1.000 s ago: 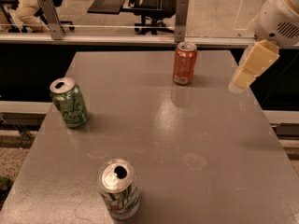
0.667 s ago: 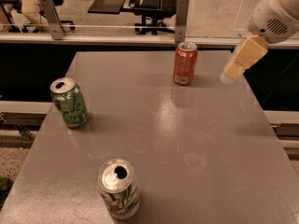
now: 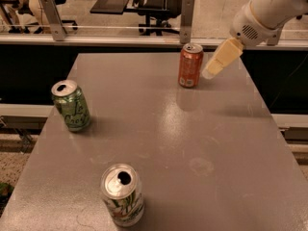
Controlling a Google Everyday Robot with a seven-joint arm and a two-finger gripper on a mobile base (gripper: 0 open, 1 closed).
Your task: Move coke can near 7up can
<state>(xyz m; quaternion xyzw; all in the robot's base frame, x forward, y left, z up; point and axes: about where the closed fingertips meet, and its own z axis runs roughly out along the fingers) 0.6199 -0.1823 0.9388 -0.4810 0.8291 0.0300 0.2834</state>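
The orange-red coke can (image 3: 190,65) stands upright near the far edge of the grey table (image 3: 216,143). The white 7up can with green streaks (image 3: 122,188) stands upright at the near left of the table, its top open. My gripper (image 3: 212,70) comes in from the upper right on a white arm. Its cream fingers point down and left, with the tip just right of the coke can, close to it but apart.
An all-green can (image 3: 71,105) stands upright at the table's left side. Behind the table runs a rail with metal posts (image 3: 186,13), and beyond it stand an office chair and desks. The table's right edge drops off near the arm.
The gripper has moved left and slightly down, from well right of the coke can to just beside it. The cans have not moved.
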